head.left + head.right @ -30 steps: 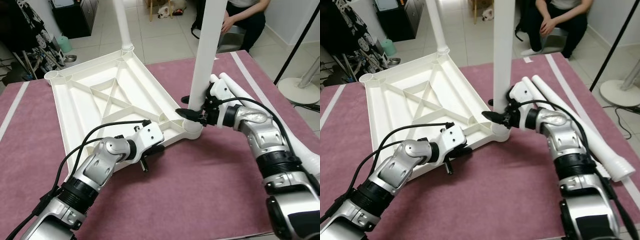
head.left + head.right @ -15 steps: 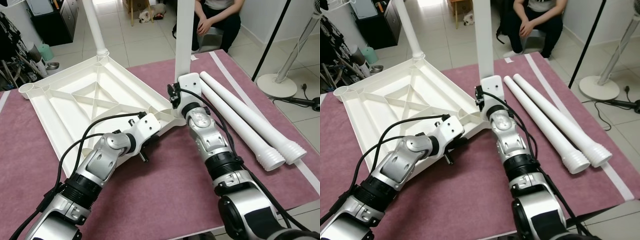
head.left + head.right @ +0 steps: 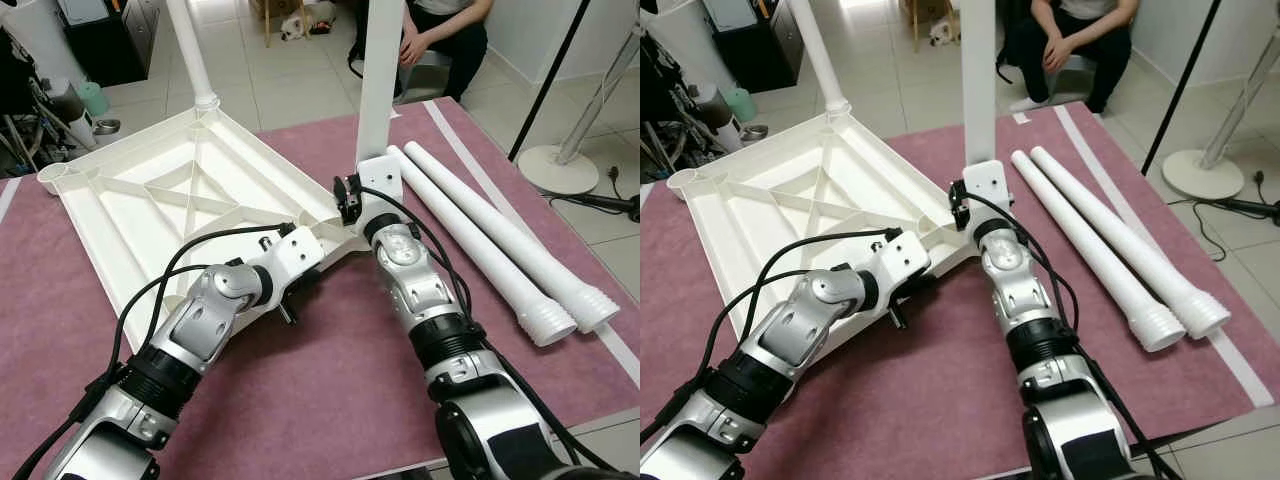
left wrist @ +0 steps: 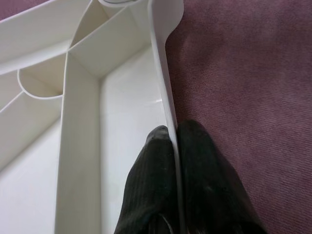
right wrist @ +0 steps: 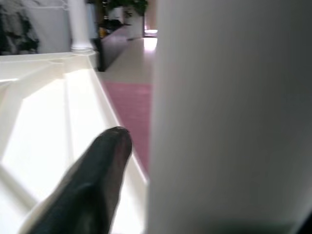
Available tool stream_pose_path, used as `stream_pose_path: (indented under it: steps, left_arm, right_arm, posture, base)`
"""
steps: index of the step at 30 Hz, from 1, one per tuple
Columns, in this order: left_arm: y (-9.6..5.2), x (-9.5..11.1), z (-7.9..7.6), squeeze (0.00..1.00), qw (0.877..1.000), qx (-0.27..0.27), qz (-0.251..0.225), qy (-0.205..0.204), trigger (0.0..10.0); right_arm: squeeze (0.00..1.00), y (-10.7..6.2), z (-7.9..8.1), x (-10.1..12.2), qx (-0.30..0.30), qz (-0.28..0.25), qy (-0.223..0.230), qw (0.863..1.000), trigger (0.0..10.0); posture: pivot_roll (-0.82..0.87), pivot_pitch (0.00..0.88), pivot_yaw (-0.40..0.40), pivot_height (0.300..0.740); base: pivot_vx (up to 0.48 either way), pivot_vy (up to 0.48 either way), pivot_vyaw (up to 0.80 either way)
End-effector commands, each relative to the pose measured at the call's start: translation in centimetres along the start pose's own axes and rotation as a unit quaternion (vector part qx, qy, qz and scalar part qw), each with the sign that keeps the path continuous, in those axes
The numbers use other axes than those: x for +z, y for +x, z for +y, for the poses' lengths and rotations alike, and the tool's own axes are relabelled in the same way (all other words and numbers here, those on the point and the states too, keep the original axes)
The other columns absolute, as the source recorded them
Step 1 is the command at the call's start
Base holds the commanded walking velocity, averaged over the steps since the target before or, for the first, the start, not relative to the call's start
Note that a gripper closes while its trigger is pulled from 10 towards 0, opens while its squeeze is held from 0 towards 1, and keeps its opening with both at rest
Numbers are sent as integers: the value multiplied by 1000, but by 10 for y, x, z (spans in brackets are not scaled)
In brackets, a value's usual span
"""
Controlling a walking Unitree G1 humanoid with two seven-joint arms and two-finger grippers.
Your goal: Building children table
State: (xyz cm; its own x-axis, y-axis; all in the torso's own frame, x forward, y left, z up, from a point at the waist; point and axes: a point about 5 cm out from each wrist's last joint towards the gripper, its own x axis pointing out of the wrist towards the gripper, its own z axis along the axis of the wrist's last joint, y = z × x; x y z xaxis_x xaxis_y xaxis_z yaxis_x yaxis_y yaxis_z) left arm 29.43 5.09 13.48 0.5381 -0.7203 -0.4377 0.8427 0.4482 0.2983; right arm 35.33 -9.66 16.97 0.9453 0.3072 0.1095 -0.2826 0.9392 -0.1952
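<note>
— What do we have in front of us?

— We see the white plastic children's table top [image 3: 190, 200] lying upside down on the maroon cloth-covered tabletop [image 3: 330, 390], its ribbed underside facing up in the centre-left of the frame. The ribs split it into open compartments, and we see nothing lying in them. At its corners are round sockets: the one at the upper middle carries a white leg tube [image 3: 190, 50] standing upright, and the one at the near right corner carries a second upright white leg tube [image 3: 378, 70]. The socket at the far left corner [image 3: 52, 180] is empty.

— And our grippers?

— Our left gripper [image 4: 174, 161] has its fingers closed on the thin rim of the table top, one finger on each side of the wall, at the near edge. Our right gripper [image 3: 345, 195] sits at the base of the second upright leg; one black finger [image 5: 97, 165] lies beside the tube, and we cannot tell whether the fingers grip it.

— Anything else around?

— Two loose white leg tubes [image 3: 490, 240] lie side by side on the cloth at the right, apart from the table top. A seated person [image 3: 440, 40] is at the upper right, a white fan base [image 3: 560, 170] on the floor at the right edge.
</note>
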Motion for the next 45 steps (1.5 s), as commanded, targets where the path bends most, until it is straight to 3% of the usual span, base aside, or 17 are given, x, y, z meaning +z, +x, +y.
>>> stream_pose_path:
  steps: [1,2,3,5,7,9,12,14,18,19,21,25,27,30,36,39,45]
  left_arm:
    - [-8,33,-4,0,994,-21,-73,78,10000]
    - [-8,33,-4,0,994,-21,-73,78,10000]
    - [-10,32,-4,0,993,-27,-75,84,10000]
    - [-10,32,-4,0,993,-27,-75,84,10000]
    - [-22,30,-8,0,989,-57,-85,110,10000]
    - [-22,30,-8,0,989,-57,-85,110,10000]
    - [-38,23,-14,0,980,-107,-87,147,10000]
    - [-38,23,-14,0,980,-107,-87,147,10000]
    - [-48,11,-22,0,969,-154,-76,175,10000]
    - [-48,11,-22,0,969,-154,-76,175,10000]
    - [-48,3,-26,0,966,-169,-68,182,10000]
    - [-48,-4,-28,0,965,-173,-58,189,10000]
    - [-48,-4,-28,0,965,-173,-58,189,10000]
    - [-49,-8,-25,0,969,-156,-50,184,10000]
    - [-55,-10,-17,0,972,-140,-43,181,10000]
    - [-65,-13,-3,0,976,-119,-28,179,10000]
    - [-67,-15,-2,0,976,-116,-27,180,10000]
  right_arm:
    - [0,-6,23,11,114,-28,9,993,10000]
    - [0,-6,23,11,114,-28,9,993,10000]
    - [0,-17,25,15,181,-35,9,983,10000]
    - [0,-17,25,15,181,-35,9,983,10000]
    - [0,-40,19,16,284,-32,-5,958,10000]
    - [0,-40,19,16,284,-32,-5,958,10000]
    - [0,-53,4,15,346,-14,-27,938,10000]
    - [0,-53,4,15,346,-14,-27,938,10000]
    - [0,-55,-8,14,402,12,-44,914,10000]
    - [0,-55,-8,14,402,12,-44,914,10000]
    - [0,-56,-2,12,442,23,-39,896,10000]
    - [0,-59,8,10,481,33,-35,875,10000]
    - [0,-59,8,10,481,33,-35,875,10000]
    - [0,-57,21,10,529,39,-36,847,10000]
    - [0,-54,24,12,543,36,-36,838,10000]
    - [0,-46,29,14,547,25,-34,836,10000]
    - [0,-42,30,15,546,21,-32,837,10000]
  posture:
    - [-38,0,134,740]
    - [-38,0,134,740]
    - [-37,0,133,740]
    - [-37,0,133,740]
    - [-35,0,132,740]
    - [-35,0,132,740]
    - [-33,0,129,740]
    - [-33,0,129,740]
    - [-32,0,125,740]
    - [-32,0,125,740]
    - [-33,0,121,740]
    - [-34,0,113,740]
    - [-34,0,113,740]
    - [-9,0,76,740]
    - [24,0,52,740]
    - [47,0,39,740]
    - [55,0,34,740]
  base:
    - [0,0,0]
    - [0,0,0]
    - [0,0,0]
    - [0,0,0]
    - [0,0,0]
    - [0,0,0]
    - [0,0,0]
    - [0,0,0]
    - [0,0,0]
    - [0,0,0]
    - [0,0,0]
    - [0,0,0]
    - [0,0,0]
    - [0,0,0]
    - [0,0,0]
    - [0,0,0]
    - [0,0,0]
